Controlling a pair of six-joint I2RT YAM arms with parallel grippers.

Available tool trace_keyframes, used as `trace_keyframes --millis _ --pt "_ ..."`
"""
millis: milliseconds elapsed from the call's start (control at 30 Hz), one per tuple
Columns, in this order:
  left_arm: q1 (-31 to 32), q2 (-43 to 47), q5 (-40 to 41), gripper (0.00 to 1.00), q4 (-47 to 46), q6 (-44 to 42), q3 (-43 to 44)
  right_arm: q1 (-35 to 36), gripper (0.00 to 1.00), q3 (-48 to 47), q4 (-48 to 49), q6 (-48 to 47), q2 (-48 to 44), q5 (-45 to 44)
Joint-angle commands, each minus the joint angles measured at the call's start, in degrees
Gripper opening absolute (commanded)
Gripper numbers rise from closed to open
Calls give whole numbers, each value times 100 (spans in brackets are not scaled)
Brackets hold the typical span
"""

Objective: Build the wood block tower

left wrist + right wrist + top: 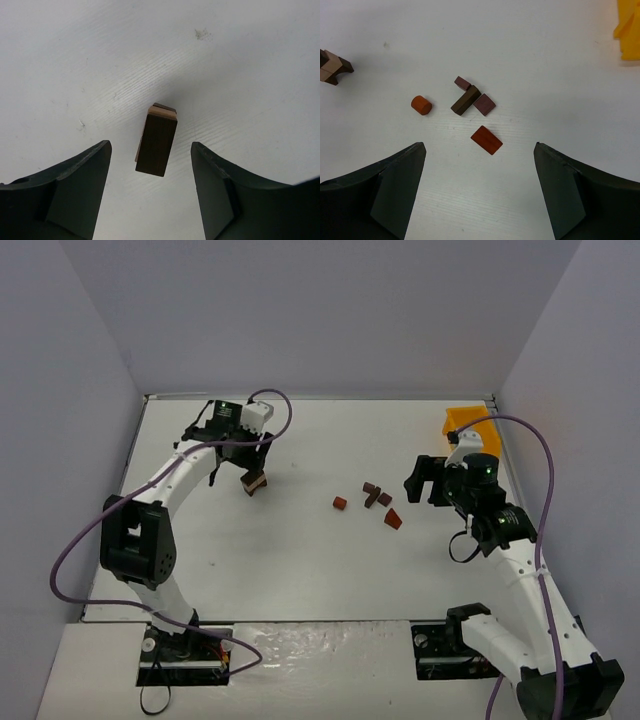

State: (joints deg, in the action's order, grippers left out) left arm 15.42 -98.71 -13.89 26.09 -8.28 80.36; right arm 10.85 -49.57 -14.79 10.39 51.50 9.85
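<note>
Left gripper (pixel 150 146): I read its jaws as parted, one on each side of the tower (pixel 158 137), with a clear gap on both sides and nothing held. The tower stands upright on the white table (pixel 300 570), far left of centre, with a dark brown top over a pale tan layer. Well to its right lie the loose wood blocks: an orange-red cylinder (pixel 421 105), a dark bar (pixel 465 100) touching two purplish cubes (pixel 484 104), and a reddish wedge (pixel 486 140). Right gripper (pixel 480 150): wide apart, empty, above the wedge. The yellow bin (pixel 466 421) sits at the far right corner.
</note>
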Motion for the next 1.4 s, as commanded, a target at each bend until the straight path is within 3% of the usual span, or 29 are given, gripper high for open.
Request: trace_keyframes --millis 0,133,367,600,833,1367 --pt "262 1000 393 62 -598 1695 92 -26 86 18 283 234 411 -197" --pt "1010 1188 738 65 -883 2288 -113 -29 86 26 283 403 535 -436" --pt "2480 99 1131 64 -1008 2660 639 -39 86 219 272 780 369 -896" --pt "3266 -1265 1149 50 -1141 2700 1724 -67 86 449 247 1001 -24 -967" --pt "3464 -2161 1129 44 -1150 2735 2427 -71 86 527 212 1047 -328 -878" --pt "3503 -2956 1297 40 -775 2650 3070 -68 86 538 116 978 -457 -855"
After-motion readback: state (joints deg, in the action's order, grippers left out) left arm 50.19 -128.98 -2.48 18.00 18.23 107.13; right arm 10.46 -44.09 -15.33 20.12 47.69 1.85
